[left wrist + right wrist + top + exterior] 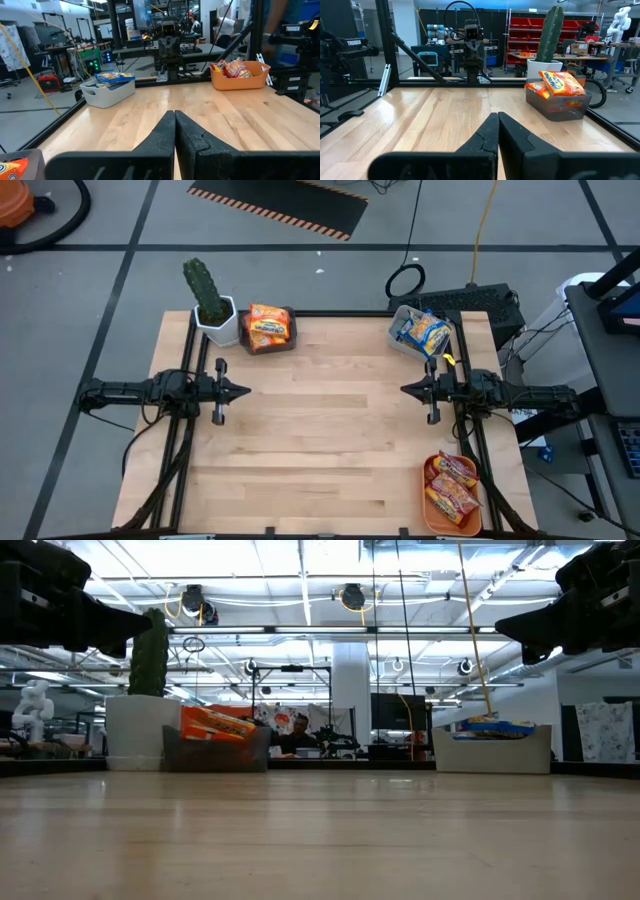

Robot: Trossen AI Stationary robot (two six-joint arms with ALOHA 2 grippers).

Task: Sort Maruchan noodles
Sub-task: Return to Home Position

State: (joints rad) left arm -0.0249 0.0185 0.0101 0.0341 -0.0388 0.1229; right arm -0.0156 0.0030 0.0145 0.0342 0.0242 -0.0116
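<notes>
Orange noodle packs in dark bin

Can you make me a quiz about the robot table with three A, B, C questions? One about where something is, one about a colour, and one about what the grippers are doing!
1. Where is the cactus?
A. On the left arm's side, next to the dark bin of orange noodle packs
B. In the middle of the table
C. Lying on the floor

2. What colour is the bin with the red noodle packs?
A. Green
B. Orange
C. Purple

3. How are the left gripper and the right gripper?
A. Both shut, holding nothing
B. Both wide open
C. Each holding a pack

Answers:
1 A: the high view shows the cactus beside that bin.
2 B: the left wrist view shows its orange walls.
3 A: each wrist view shows the fingers pressed together with nothing between them.
</notes>
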